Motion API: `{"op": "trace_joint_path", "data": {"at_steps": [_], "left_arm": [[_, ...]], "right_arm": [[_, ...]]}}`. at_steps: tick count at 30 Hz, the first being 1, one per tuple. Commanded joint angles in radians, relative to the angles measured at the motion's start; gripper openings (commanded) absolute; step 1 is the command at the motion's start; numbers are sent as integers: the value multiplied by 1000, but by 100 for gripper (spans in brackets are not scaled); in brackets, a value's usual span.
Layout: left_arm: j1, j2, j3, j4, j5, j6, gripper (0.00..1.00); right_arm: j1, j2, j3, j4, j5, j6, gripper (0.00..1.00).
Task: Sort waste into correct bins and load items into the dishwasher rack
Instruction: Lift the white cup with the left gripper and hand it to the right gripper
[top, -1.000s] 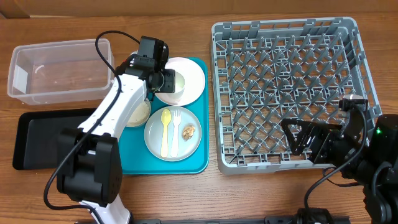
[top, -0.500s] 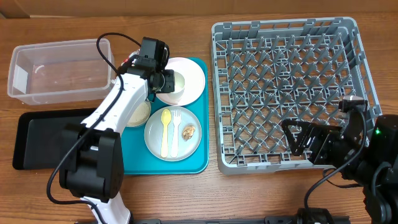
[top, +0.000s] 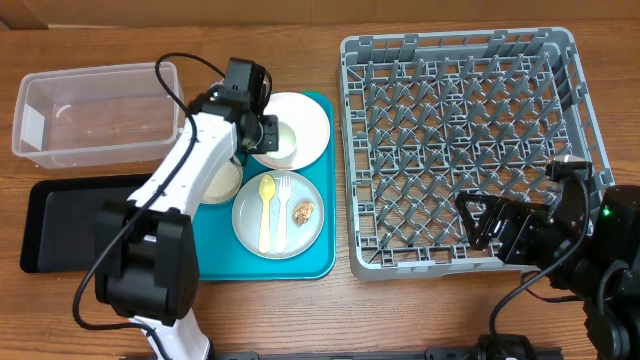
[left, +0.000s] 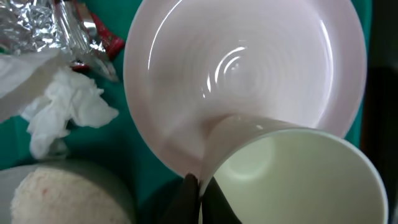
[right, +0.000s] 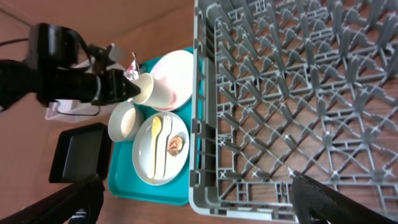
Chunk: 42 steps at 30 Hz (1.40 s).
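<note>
My left gripper (left: 199, 184) is shut on the wall of the small white cup (left: 292, 174), one finger inside the rim and one outside. The cup (top: 280, 140) sits at the left edge of the round white plate (top: 305, 122). A foil wrapper (left: 56, 25) with white tissue (left: 62, 115) lies beside the plate. Rice fills the grey bowl (top: 222, 182). The grey plate (top: 278, 235) carries a yellow spoon (top: 265, 208), a fork (top: 283, 208) and a brown scrap (top: 304, 212). My right gripper (top: 492, 225) stands open over the dishwasher rack's (top: 470, 60) near edge.
A teal tray (top: 315, 262) holds the dishes. The clear tub (top: 95, 150) stands at the back left, and the black tray (top: 70, 215) lies in front of it. The left arm stretches over the bowl and the tray's left side.
The left jaws have closed onto the cup's wall. The cup and the dishes have stayed in place, and the right arm has barely shifted.
</note>
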Motion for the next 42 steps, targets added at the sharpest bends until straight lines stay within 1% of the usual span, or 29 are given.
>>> {"op": "trace_joint_path", "data": {"at_steps": [1,2,4,6,9,12,13,15,16,18,22,23,27,30,33,35,39,42], "left_arm": [[4,-152,188,-82,90,66,4],[4,-190,241,-123,140,76,4],[5,-230,282,-153,196,82,4],[12,-293,315,-166,318,82,4],[43,-372,320,-153,516,53,4],[82,-426,320,-138,668,19,4],[89,-434,320,-137,703,17,4],[97,-444,320,-141,836,18,4],[97,-441,319,-149,924,18,4],[97,-439,319,-156,993,18,4],[97,-439,319,-155,1115,18,4],[97,-439,319,-156,1151,18,4],[96,-439,319,-164,1199,18,4],[90,-439,319,-167,1217,18,4],[72,-439,319,-167,1217,18,4],[48,-439,319,-166,1215,26,4],[26,-439,319,-167,1207,33,4],[16,-439,319,-167,1204,40,4]], "right_arm": [[-1,-4,17,27,-21,-8,100],[-1,-4,17,37,-48,-13,100],[-1,-4,17,60,-121,-54,100],[-1,-2,17,105,-272,-153,100],[-1,7,17,147,-360,-160,100],[-1,27,17,185,-429,-159,100],[-1,37,17,197,-451,-160,100],[-1,71,17,230,-512,-160,99],[-1,101,17,254,-557,-160,96],[-1,134,17,284,-624,-160,87],[-1,206,17,377,-777,-160,82],[-1,239,17,426,-859,-160,81],[-1,282,17,539,-991,-160,80],[3,291,17,604,-1020,-159,80],[30,291,17,672,-1019,-160,80],[68,291,17,729,-1005,-154,78],[148,296,17,798,-896,-90,74],[196,305,17,890,-892,-44,73]]}}
